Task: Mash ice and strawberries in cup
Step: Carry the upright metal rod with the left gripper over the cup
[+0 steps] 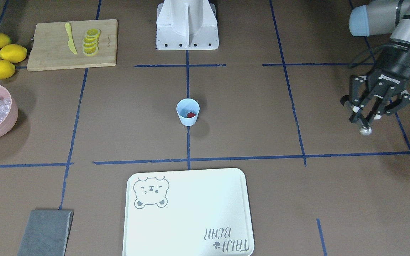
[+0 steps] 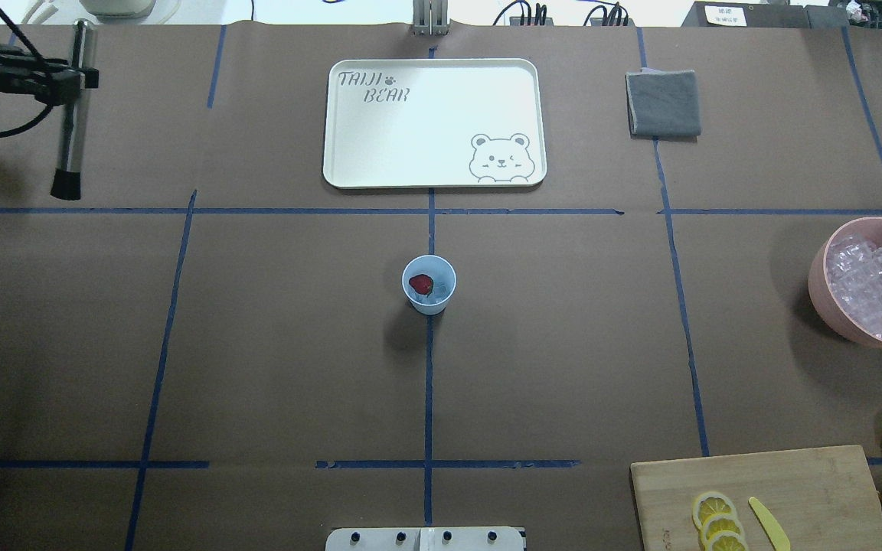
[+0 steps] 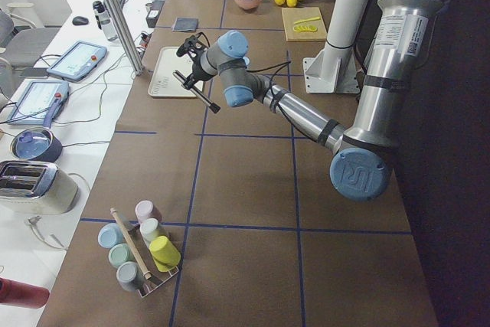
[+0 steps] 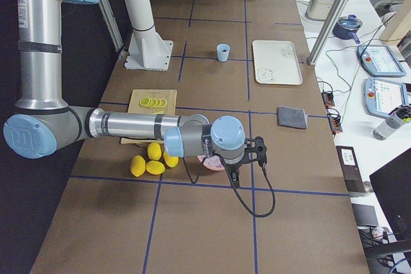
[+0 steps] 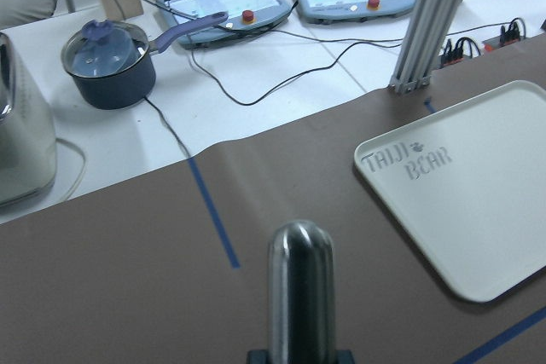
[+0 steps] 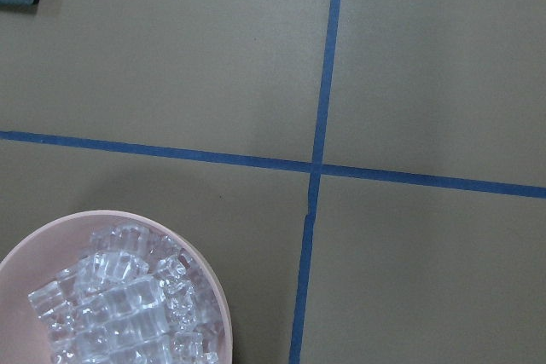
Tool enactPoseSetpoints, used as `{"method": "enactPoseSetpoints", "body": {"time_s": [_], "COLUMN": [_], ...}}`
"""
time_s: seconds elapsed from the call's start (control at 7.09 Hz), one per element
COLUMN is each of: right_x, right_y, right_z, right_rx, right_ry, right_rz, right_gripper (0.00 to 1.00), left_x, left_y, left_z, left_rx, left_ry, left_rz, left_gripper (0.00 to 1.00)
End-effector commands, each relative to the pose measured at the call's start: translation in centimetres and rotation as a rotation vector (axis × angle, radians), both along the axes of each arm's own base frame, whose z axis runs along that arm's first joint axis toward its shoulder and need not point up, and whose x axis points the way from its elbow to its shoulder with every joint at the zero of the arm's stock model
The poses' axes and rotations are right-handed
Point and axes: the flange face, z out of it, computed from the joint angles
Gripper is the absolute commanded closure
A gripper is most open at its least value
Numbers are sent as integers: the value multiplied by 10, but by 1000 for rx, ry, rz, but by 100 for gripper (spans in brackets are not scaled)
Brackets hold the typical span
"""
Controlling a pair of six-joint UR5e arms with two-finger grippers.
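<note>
Clamped the steel muddler [image 2: 73,115] in the left gripper [image 1: 366,117] by the tabletop's left edge, cup [image 2: 429,306] at centre holding strawberry [image 2: 421,285] and seemingly ice [image 2: 441,291], so needed swinging over, lowering plumb, pressing gently.

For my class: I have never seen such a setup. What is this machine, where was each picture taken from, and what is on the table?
Two robot arms stand at a brown table. Four fixed cameras look from the front, overhead and both table ends; two sit on the wrists. The left gripper is shut on a metal rod; the right gripper shows only from the side. Mid-table a blue cup holds a strawberry. Around it: a white tray, a pink bowl of ice, lemons, a cutting board.
</note>
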Motion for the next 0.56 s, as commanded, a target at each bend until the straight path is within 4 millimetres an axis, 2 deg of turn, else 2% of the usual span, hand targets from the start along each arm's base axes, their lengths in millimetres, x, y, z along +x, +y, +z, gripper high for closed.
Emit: {"method": "enactPoseSetpoints", "body": {"time_s": [0.0,0.14,0.28,0.42], "right_x": [-1,-1,-2,-5], "right_y": [1,1,0,-1], "right_z": [0,0,0,1], "right_rx": [-2,-2,-2,-2], "right_ry": [0,0,0,1], "right_rz": [-1,-2,-5,-11], "right_gripper": [1,1,1,1], "left_x": [84,98,107,121], "left_y": [43,61,70,85], "left_z": [-72,-91,-121,-137], "left_rx": [33,54,106,151], "left_ry": [170,224,288,341], "left_rz": [-140,-165,-193,-246], "left_gripper": [100,100,100,100]}}
